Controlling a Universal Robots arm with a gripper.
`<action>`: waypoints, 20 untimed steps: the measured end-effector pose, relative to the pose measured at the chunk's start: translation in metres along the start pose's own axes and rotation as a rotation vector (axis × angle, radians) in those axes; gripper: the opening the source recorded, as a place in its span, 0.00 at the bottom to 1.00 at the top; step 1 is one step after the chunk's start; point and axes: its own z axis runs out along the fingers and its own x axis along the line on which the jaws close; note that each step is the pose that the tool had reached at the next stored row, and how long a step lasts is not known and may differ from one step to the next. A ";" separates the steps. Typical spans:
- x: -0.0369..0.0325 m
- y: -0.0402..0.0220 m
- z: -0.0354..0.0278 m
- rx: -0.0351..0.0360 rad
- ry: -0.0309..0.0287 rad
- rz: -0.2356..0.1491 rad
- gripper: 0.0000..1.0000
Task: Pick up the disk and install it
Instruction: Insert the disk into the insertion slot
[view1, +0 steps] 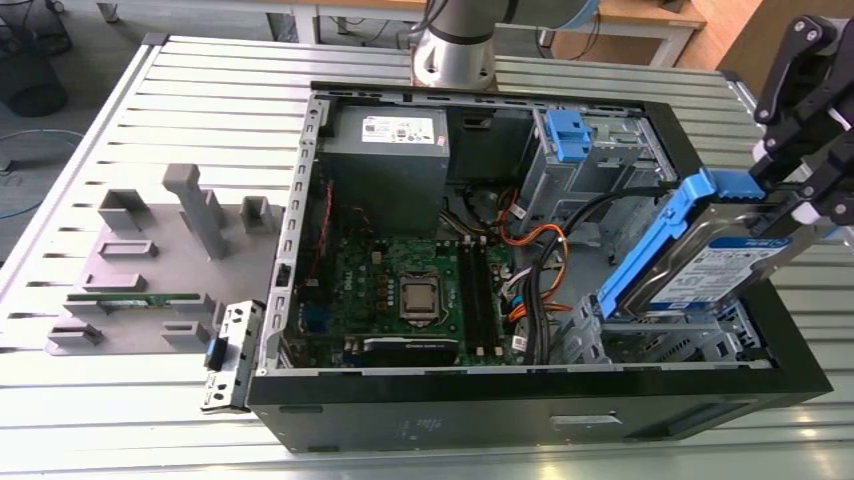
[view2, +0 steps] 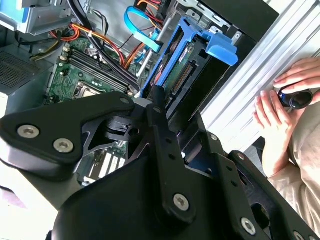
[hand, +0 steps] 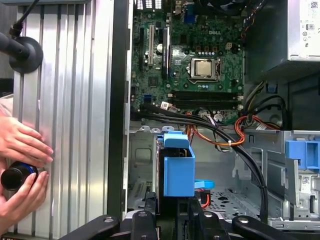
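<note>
Exterior view: we see the gripper (view1: 787, 200) clamped on the blue handle end of the disk (view1: 703, 268), holding it tilted with its label up, its lower end at the metal drive cage (view1: 627, 338) in the open computer case (view1: 467, 420), at the exterior view's right.

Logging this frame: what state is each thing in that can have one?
disk: tilted on end over the case's edge, gripped, not yet seated.
gripper: shut on the disk's blue carrier.
computer case: lying flat, side open.
processor: exposed, no cooler on it.
blue bracket: in place inside the case.
hand: holding a small black object beside the case.
</note>
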 end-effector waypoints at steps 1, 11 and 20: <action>-0.0004 0.0000 0.0002 0.0000 0.0000 0.000 0.35; -0.0021 0.0001 0.0026 0.0001 -0.0010 0.017 0.35; -0.0027 0.0005 0.0058 0.0001 -0.0011 0.025 0.35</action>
